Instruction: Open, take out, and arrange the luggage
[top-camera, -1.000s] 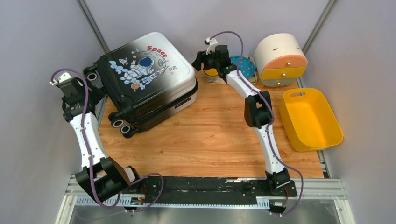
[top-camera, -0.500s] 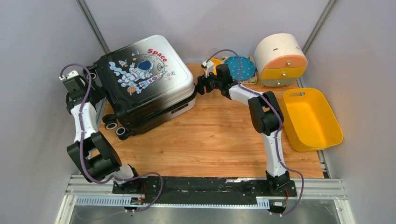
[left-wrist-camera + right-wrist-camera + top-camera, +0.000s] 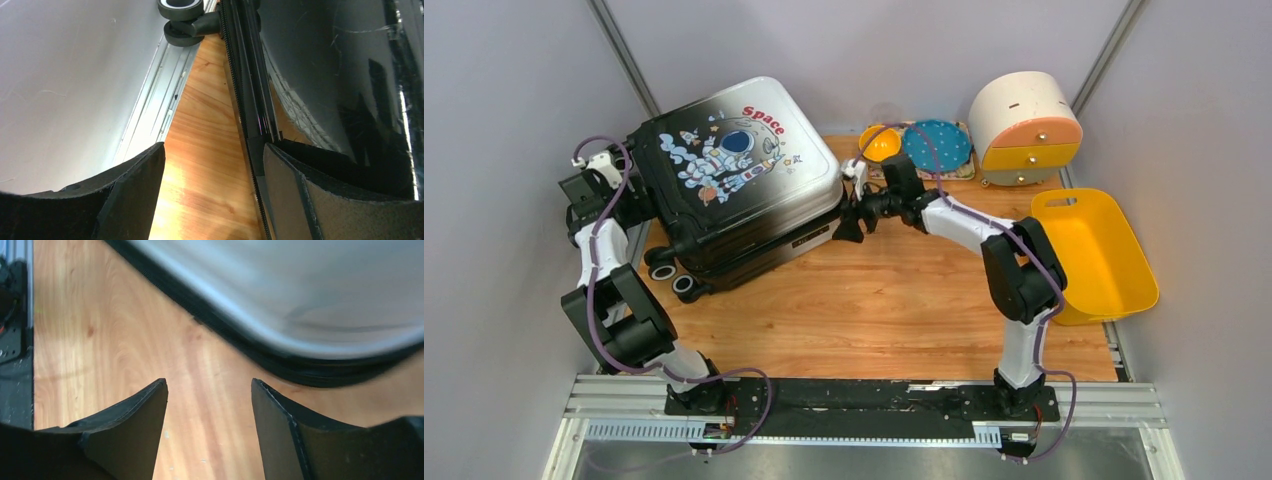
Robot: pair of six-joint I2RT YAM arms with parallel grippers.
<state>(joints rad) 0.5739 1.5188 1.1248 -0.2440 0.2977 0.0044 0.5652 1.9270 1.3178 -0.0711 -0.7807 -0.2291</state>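
two pincers, both released, grasping nothing | left pincer [image 3: 212, 150] low beside the luggage [image 3: 739, 170], zip seam [image 3: 250, 115] between my fingers, bracing that side, i judge | right pincer [image 3: 209, 385] faces the closed luggage's edge just ahead, likely seeking the zip

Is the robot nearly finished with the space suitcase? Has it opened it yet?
Not yet, it is only starting. Nothing looks done: the luggage lies shut on the table. In hand: the left gripper and the right gripper, both open and holding nothing, sit at its opposite sides. Left to do: open it, take things out, arrange them.
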